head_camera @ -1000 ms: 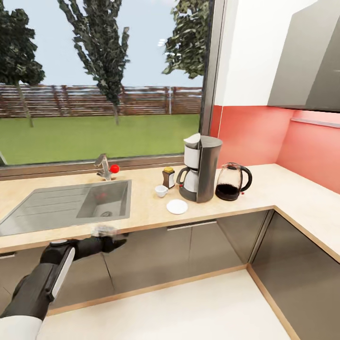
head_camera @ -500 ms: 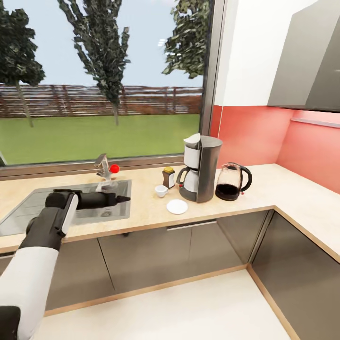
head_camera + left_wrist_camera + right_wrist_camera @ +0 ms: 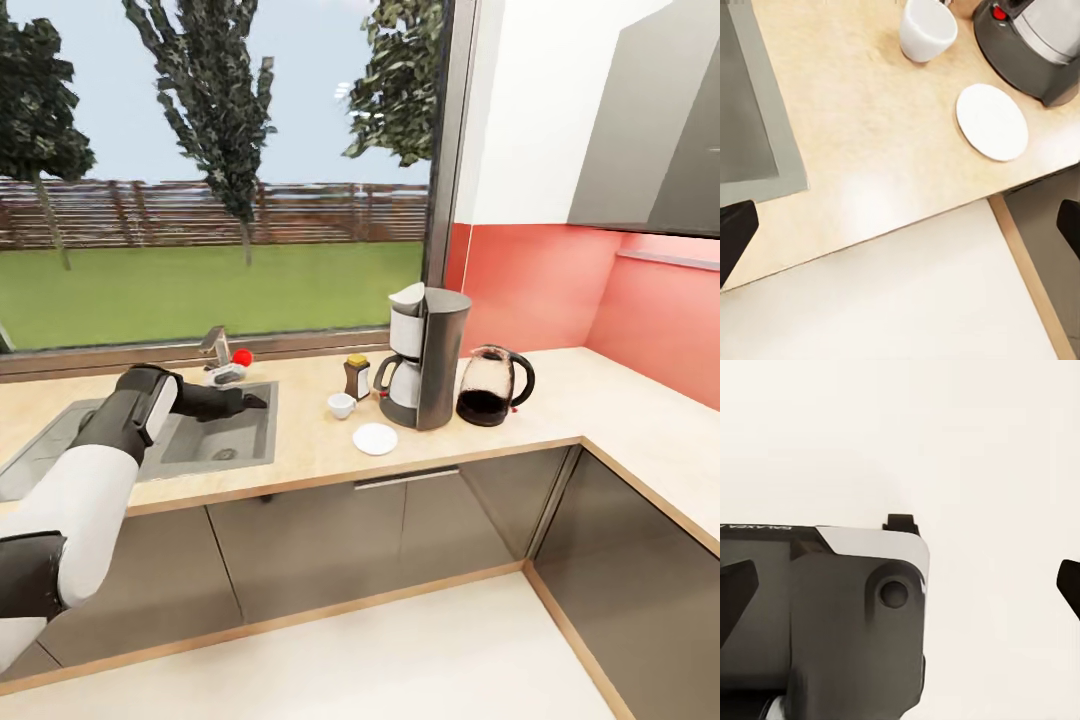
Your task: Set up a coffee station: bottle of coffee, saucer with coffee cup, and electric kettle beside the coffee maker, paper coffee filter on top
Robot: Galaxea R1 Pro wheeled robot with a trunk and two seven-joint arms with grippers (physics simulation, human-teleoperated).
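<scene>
White and small, the coffee cup [image 3: 342, 404] is sitting on the kitchen countertop [image 3: 600, 400], just left of the coffee maker [image 3: 428, 355] and just behind the saucer [image 3: 375, 438]; cup and saucer are lying apart, the plate bare. We are seeing the same pair in our left wrist view: the coffee cup [image 3: 928, 28] beside the dark base of the coffee maker [image 3: 1035, 41], the saucer [image 3: 991, 121] nearer the counter's front edge. Behind the cup the bottle of coffee [image 3: 357, 376] is standing, yellow lid up, close against the machine's left side. On the machine's right the electric kettle [image 3: 492, 386] is resting with dark liquid in it, near the machine. A white shape is showing at the top of the machine, but we cannot tell whether it is the paper filter.

We are holding our left gripper [image 3: 248, 401] above the sink [image 3: 60, 440], in front of the tap [image 3: 216, 352], pointing toward the cup and well short of it. Its fingers [image 3: 736, 232] are showing at opposite edges of the wrist picture, spread wide with nothing between them.

Our right gripper [image 3: 900, 585] is hanging over pale floor beside a dark and white part of the robot [image 3: 825, 615], its fingertips [image 3: 735, 585] likewise wide apart and holding nothing.
</scene>
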